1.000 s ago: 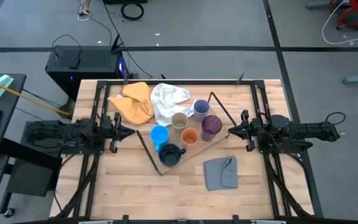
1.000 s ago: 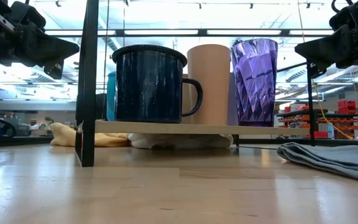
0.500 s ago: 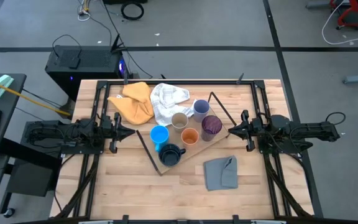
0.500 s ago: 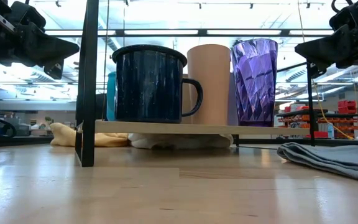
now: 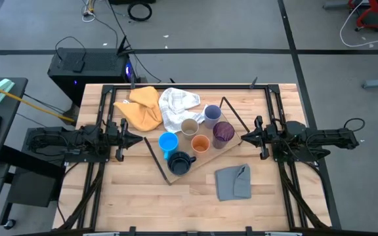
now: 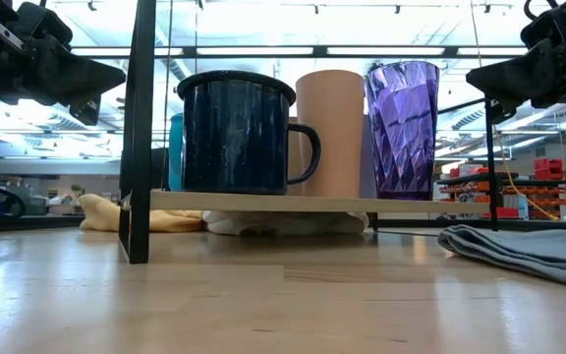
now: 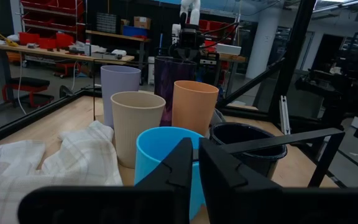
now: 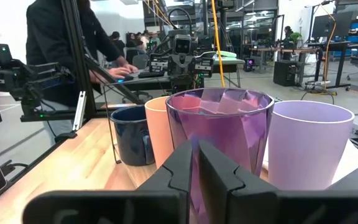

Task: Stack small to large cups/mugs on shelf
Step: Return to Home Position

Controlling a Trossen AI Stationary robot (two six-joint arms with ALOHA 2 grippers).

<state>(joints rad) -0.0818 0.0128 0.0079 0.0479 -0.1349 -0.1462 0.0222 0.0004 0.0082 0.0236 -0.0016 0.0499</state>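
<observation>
Six cups stand upright on the light-wood shelf (image 5: 205, 160) at the table's middle: lavender (image 5: 212, 113), beige (image 5: 189, 127), purple (image 5: 223, 132), orange (image 5: 200, 143), bright blue (image 5: 168, 142) and dark navy mug (image 5: 180, 162). My left gripper (image 5: 138, 138) is shut and empty, left of the shelf, pointing at the blue cup (image 7: 166, 158). My right gripper (image 5: 244, 138) is shut and empty, right of the shelf, pointing at the purple cup (image 8: 219, 130).
A yellow cloth (image 5: 140, 108) and a white cloth (image 5: 176, 105) lie at the far side, the white one partly under the shelf. A grey cloth (image 5: 233, 181) lies near the front right. A person (image 8: 58, 43) stands beyond the table.
</observation>
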